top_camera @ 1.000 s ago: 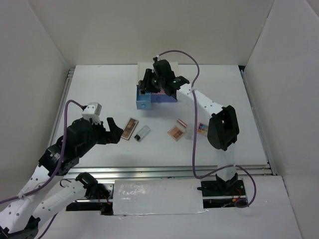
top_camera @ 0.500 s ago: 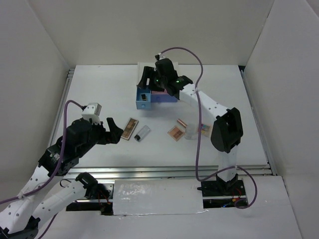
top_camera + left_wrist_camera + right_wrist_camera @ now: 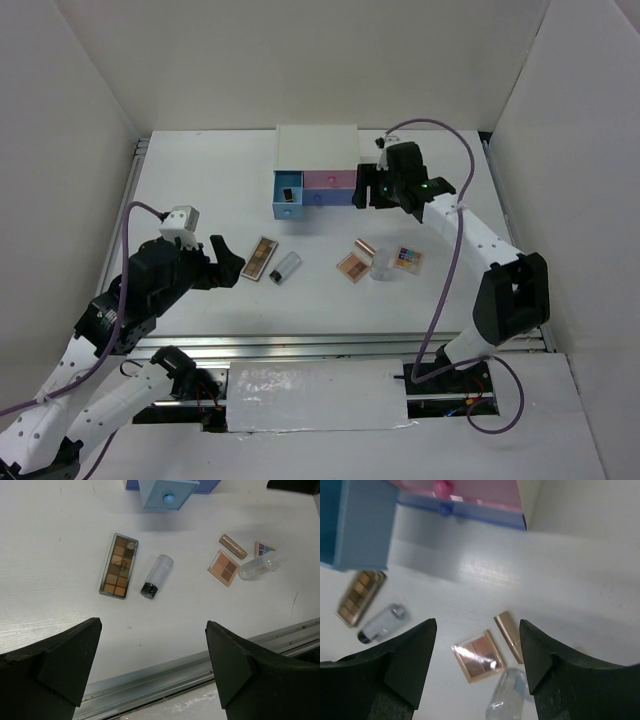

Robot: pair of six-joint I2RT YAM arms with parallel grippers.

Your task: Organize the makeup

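Makeup lies loose on the table (image 3: 200, 190), in front of the drawer box (image 3: 316, 150). Long brown palette (image 3: 262, 258) just beside a black-capped clear bottle (image 3: 285, 267). Further right, clustered: pinkish square palette (image 3: 353, 266), lipstick tube (image 3: 365, 247), second clear bottle (image 3: 383, 266), multicolour palette (image 3: 407, 259). Left gripper (image 3: 234, 262) hovers just left of the brown palette, jaws wide apart. Right gripper (image 3: 362, 190) is raised beside the pink drawer (image 3: 332, 179), jaws apart.

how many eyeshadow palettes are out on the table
3: a long brown palette at left, a square pinkish palette mid-table, a multicolour palette right of the clear bottle. The open drawer may hide more.
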